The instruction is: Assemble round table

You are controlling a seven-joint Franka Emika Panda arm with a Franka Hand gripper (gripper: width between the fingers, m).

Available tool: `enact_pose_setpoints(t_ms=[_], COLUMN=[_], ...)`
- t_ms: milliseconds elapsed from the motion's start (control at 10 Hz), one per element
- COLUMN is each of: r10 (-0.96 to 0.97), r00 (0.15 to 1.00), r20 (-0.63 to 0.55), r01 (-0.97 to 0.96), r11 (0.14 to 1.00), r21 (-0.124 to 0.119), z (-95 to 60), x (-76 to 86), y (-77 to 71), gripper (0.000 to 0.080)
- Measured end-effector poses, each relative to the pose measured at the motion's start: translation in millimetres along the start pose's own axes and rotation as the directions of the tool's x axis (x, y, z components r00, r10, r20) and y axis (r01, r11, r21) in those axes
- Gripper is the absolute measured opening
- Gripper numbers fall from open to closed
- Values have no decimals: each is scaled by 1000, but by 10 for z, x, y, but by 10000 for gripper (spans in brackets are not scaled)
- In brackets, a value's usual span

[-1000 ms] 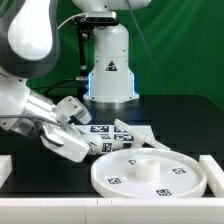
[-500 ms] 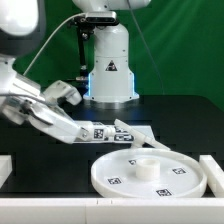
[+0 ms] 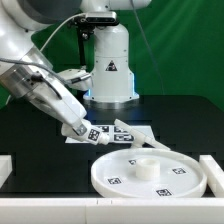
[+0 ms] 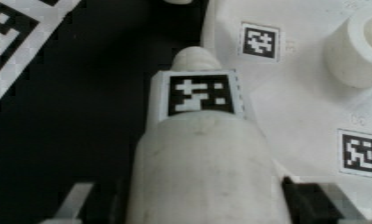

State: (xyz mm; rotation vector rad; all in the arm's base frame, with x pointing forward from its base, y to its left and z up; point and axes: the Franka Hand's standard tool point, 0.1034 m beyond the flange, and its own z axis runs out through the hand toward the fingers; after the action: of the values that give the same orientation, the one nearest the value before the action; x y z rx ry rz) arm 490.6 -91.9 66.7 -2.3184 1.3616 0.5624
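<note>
My gripper (image 3: 80, 127) is shut on the short white cylindrical post (image 3: 97, 134), held tilted above the table just beyond the far left rim of the large round disc (image 3: 150, 173). In the wrist view the post (image 4: 204, 130) runs out from between the dark fingers (image 4: 318, 197), its square tag facing the camera and its rounded tip over the disc's edge (image 4: 316, 100). The disc lies flat with a raised round hub (image 3: 144, 168) at its middle, which also shows in the wrist view (image 4: 362, 50). The cross-shaped piece lies just beyond the disc, to the right of the post.
The marker board (image 3: 131, 130) lies on the black table behind the disc, partly under the post. The robot's white base (image 3: 110, 70) stands at the back. White blocks (image 3: 5, 170) sit at the table's two front corners.
The arm has swung and lifted towards the exterior view's left with the post in its grip. The post's end now hangs nearer the disc's far rim. The disc has not moved.
</note>
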Motion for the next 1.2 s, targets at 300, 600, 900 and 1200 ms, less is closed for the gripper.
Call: enact_pose_setpoints(t_ms=[300, 600, 900, 1200], r10=[-175, -171, -253, -376], r00=[959, 888, 789, 662], r20=[-222, -427, -560, -649], r01=[157, 159, 248, 370], r11=[983, 985, 965, 916], r21=[-95, -65, -87, -153], z=[-300, -205, -108, -1], x=[-106, -457, -622, -925], y=[-646, -771, -988, -1360], gripper=[406, 406, 406, 406])
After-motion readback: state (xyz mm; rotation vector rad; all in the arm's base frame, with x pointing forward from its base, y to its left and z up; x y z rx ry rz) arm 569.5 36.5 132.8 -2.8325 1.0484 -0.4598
